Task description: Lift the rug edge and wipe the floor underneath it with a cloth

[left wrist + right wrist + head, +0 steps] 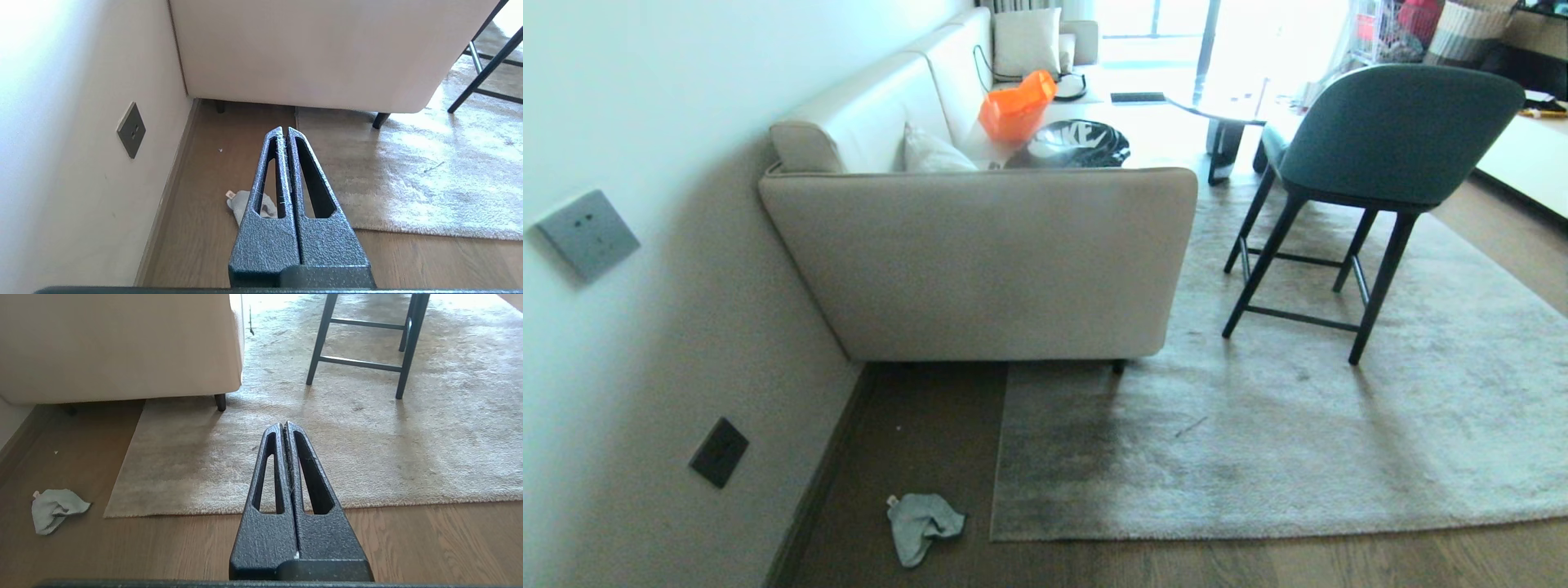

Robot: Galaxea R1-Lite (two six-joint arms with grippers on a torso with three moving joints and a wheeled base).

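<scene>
Nothing started: rug [1258, 441] lies flat, cloth [923, 527] on the floor [915, 425] just off its corner. Left gripper [284, 132] and right gripper [284, 426] both clenched, empty. Next: grab cloth.

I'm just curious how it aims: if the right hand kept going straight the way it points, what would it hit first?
Probably the rug: the shut right hand points down over its near edge, short of the sofa and the chair. Depth is hard to judge.
</scene>
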